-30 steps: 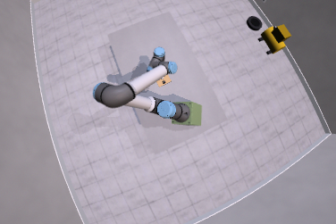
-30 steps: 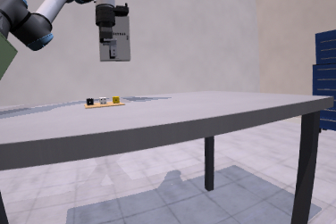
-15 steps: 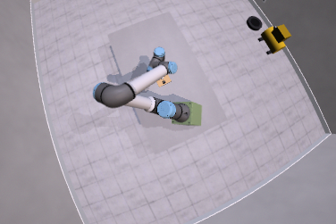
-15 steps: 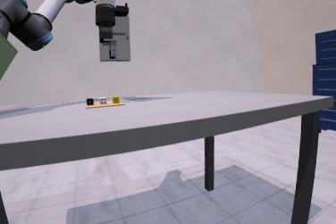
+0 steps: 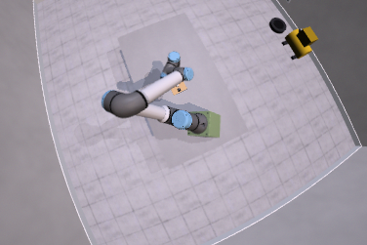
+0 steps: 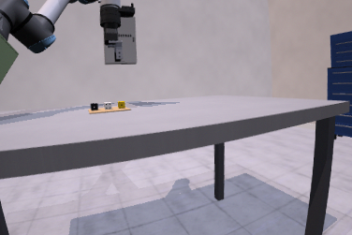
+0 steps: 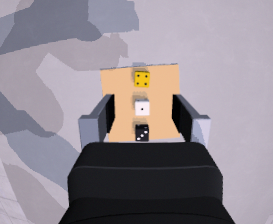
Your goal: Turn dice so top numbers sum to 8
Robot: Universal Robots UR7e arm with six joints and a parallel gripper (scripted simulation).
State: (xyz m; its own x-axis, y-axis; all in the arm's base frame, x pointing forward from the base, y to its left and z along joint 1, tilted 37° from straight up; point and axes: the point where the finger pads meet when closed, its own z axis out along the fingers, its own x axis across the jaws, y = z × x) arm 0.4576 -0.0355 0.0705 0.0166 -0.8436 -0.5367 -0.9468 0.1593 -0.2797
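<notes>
An orange mat lies flat on the grey table, and it also shows in the side view [image 6: 110,110] and from above [image 5: 180,88]. Three dice stand on it in a row: a yellow die [image 7: 141,79] with four on top, a white die [image 7: 141,106] with one on top, and a black die [image 7: 141,132] with about three pips on top. In the side view they are the black die [image 6: 94,106], white die [image 6: 108,105] and yellow die [image 6: 121,104]. My gripper [image 6: 120,60] hangs high above the mat, open and empty; its fingers frame the mat in the wrist view [image 7: 144,119].
The arm's green base [image 5: 205,124] stands at the table's edge. A blue cabinet [image 6: 341,83] stands far right, and a yellow cart [image 5: 301,41] and a tyre [image 5: 277,24] are on the floor, away from the table.
</notes>
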